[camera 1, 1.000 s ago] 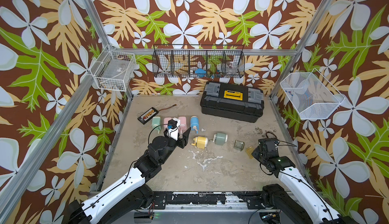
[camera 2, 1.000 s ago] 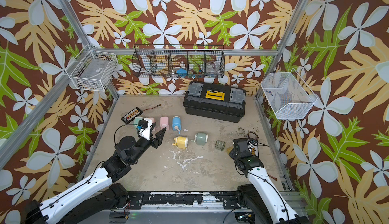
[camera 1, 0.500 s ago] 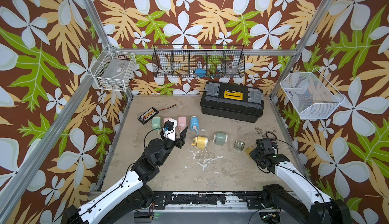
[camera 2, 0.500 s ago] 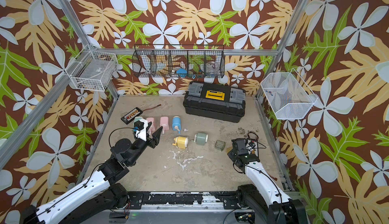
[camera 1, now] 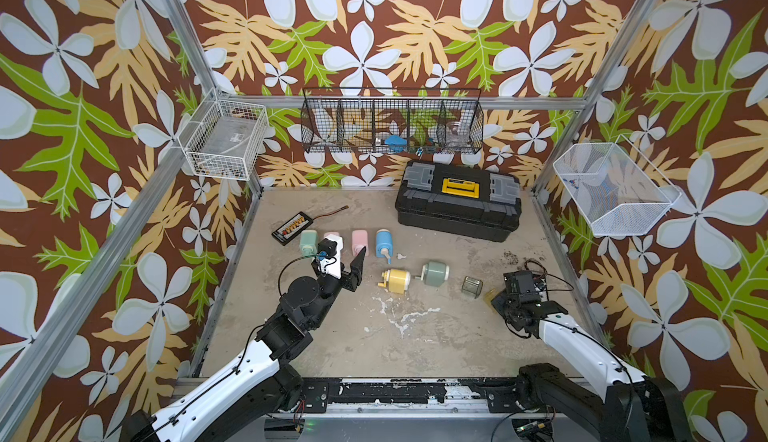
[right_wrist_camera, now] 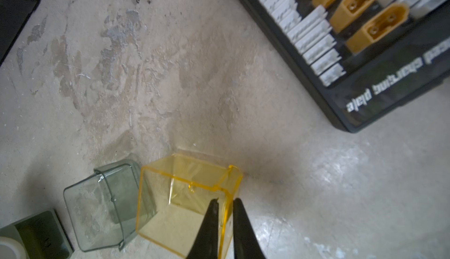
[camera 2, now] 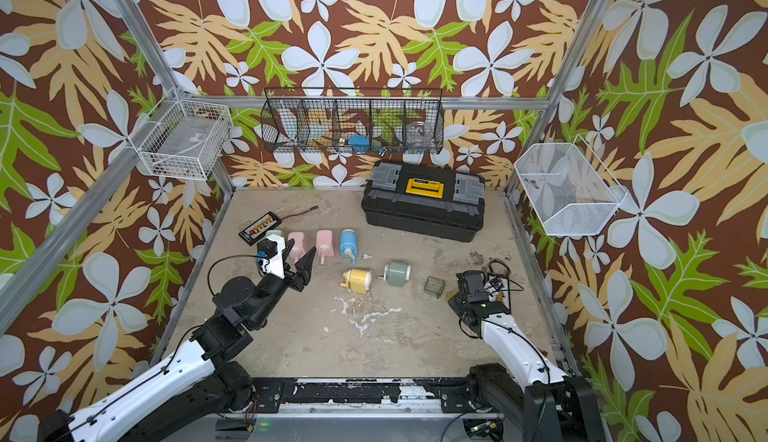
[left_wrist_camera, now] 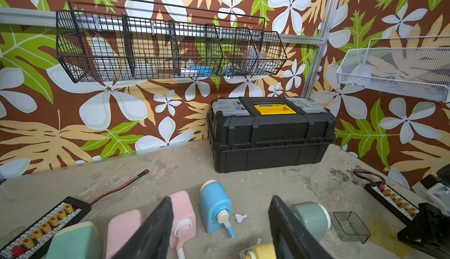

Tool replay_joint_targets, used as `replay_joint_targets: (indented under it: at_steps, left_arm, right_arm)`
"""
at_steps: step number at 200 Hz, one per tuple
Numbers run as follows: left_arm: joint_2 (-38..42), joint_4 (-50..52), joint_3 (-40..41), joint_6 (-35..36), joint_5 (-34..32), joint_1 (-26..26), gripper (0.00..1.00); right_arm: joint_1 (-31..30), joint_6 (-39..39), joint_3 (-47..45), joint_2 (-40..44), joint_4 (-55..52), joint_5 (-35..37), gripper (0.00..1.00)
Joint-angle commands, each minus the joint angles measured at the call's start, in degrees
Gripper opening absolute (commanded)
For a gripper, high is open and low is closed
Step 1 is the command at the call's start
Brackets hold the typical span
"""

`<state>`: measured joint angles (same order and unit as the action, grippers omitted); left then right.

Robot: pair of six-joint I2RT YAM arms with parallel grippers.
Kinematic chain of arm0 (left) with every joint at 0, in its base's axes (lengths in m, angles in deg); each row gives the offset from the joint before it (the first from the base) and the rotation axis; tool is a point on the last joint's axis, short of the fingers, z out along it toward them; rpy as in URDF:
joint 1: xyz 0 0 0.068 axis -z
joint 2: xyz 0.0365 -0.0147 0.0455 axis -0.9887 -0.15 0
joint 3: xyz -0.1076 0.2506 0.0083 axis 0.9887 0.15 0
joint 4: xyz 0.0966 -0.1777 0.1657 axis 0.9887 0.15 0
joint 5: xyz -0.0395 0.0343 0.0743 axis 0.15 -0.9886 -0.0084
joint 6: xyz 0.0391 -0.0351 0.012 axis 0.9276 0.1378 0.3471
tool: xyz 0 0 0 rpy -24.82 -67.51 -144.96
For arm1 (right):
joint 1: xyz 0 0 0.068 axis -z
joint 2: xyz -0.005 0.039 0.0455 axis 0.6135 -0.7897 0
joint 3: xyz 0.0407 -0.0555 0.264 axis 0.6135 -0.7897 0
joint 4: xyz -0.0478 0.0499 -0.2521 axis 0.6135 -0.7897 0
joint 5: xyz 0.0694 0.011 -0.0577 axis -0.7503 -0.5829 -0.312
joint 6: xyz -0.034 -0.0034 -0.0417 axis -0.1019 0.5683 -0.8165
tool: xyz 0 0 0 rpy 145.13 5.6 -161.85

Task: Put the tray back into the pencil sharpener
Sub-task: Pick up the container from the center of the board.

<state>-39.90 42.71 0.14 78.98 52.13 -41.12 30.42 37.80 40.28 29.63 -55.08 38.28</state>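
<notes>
On the worktop [camera 1: 415,344], our right end effector [right_wrist_camera: 226,200] pinches the yellow tray [right_wrist_camera: 190,175]; our left end effector [left_wrist_camera: 221,198] gapes empty. Next we carry it to the yellow sharpener [camera 1: 397,281], at nine o'clock.

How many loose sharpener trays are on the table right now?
2. A grey-green tray lies near the green sharpener; a yellow tray sits next to it, its wall between the right fingers. Others could be hidden.
</notes>
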Motion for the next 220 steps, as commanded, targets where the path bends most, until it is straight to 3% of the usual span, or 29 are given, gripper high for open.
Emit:
replay_joint_targets:
  at_steps: [1,54,74,104,127,158,220]
  left_arm:
    - [0.09,-1.8,0.01,-0.26,-0.46,0.0,0.64]
    - [0.11,-2.11,0.41,1.05,-0.1,0.0,0.63]
    - [0.08,-2.09,0.52,1.44,-0.11,0.0,0.63]
    - [-0.14,-1.34,0.74,1.65,-0.53,0.0,0.61]
    - [-0.71,-1.24,0.64,1.95,-1.24,-0.01,0.61]
    - [-1.62,-0.72,0.21,1.49,-1.29,0.0,0.61]
    - [-3.0,0.87,-0.32,1.67,-2.21,0.0,0.62]
  right_arm:
    - [0.26,-0.87,0.23,-0.35,0.94,0.73,0.13]
    - [0.74,-3.64,1.39,1.43,-1.5,2.02,0.0]
    - [0.73,-7.24,2.76,5.19,-4.25,2.49,0.0]
    - [-1.54,-6.8,2.53,13.33,-7.95,3.43,0.0]
    - [-9.1,-4.89,3.4,15.82,-10.86,6.42,0.0]
    - [-20.99,-4.49,6.57,12.82,-13.61,9.42,0.0]
    - [-43.95,-3.03,14.23,-4.41,-18.42,12.84,0.0]
